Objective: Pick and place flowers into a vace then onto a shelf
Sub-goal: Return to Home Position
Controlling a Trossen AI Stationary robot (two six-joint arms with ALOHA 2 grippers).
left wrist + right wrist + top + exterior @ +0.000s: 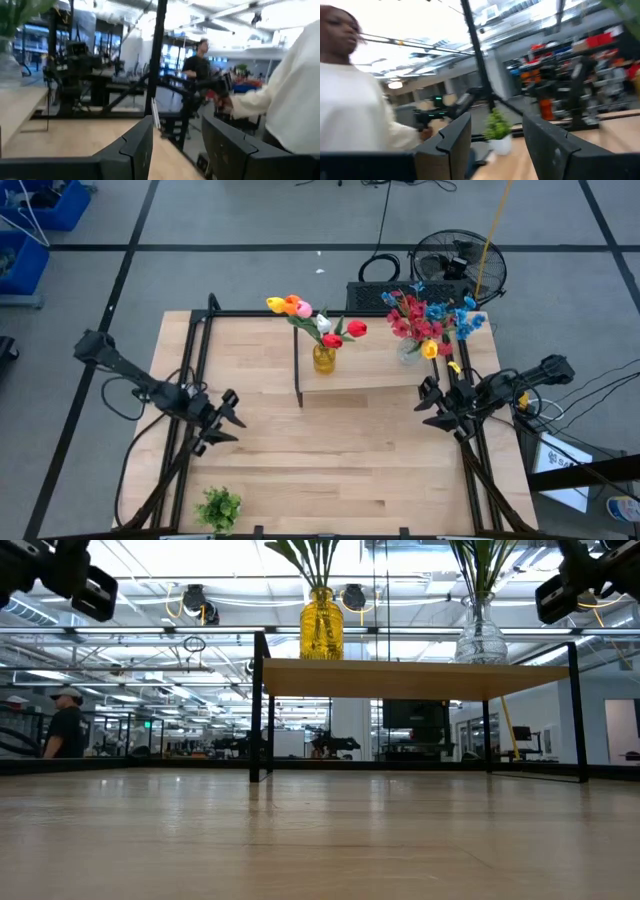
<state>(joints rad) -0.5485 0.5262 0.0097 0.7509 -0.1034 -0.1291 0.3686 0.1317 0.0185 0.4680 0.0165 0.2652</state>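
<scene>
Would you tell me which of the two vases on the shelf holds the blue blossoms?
The clear glass vase at the shelf's right end; the yellow vase holds tulips.

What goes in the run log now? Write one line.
left hand open, empty | right hand open, empty | flowers in yellow vase | vase on shelf

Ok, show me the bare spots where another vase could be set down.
Widest free patch: the tabletop between the left gripper and right gripper, in front of the shelf. Also the near edge beside the leafy clump. On the shelf, only the gap between the yellow vase and clear vase; its right end is crowded.
</scene>
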